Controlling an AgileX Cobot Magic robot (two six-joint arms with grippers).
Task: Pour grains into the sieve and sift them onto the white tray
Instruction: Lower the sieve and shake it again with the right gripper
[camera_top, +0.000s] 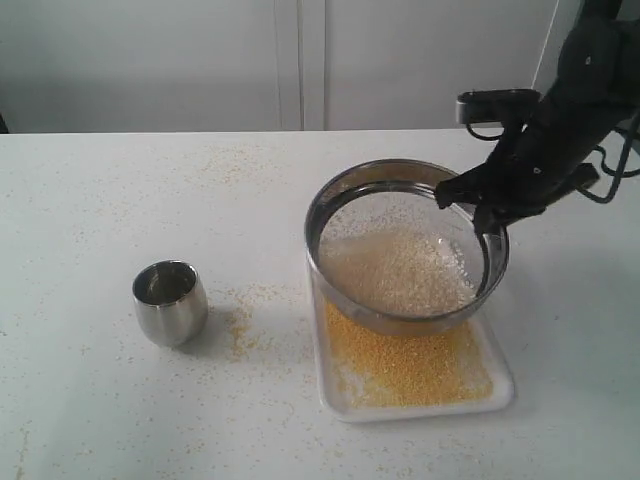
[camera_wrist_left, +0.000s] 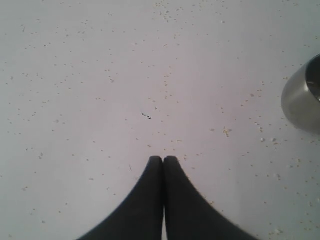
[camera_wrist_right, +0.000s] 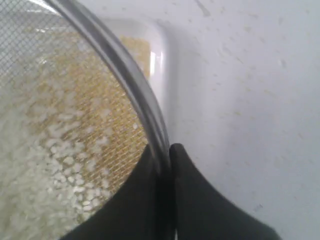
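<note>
Now the right gripper is pinched tight on the rim of the sieve, at about 3 o'clock on the ring in the exterior view. In the right wrist view, one black finger is inside the ring and the other is outside, and the thin steel wall is squeezed between them.

The sieve is over the white tray and covers the tray's 12 o'clock end. I cannot tell if it touches the tray. The grains in the sieve are pale and whitish. They lie in a heap on the mesh, mostly toward 6 o'clock. Fine yellow meal lies spread on the tray, under the sieve and out toward 6 o'clock of it.

A small round steel cup stands upright on the desk, well apart from the sieve, at about 8 o'clock of it. Loose specks are scattered on the desk, most of them between the cup and the tray.

The left gripper is closed all the way, its two fingers touching, with nothing between them. It hangs over the speckled desk near the cup.
</note>
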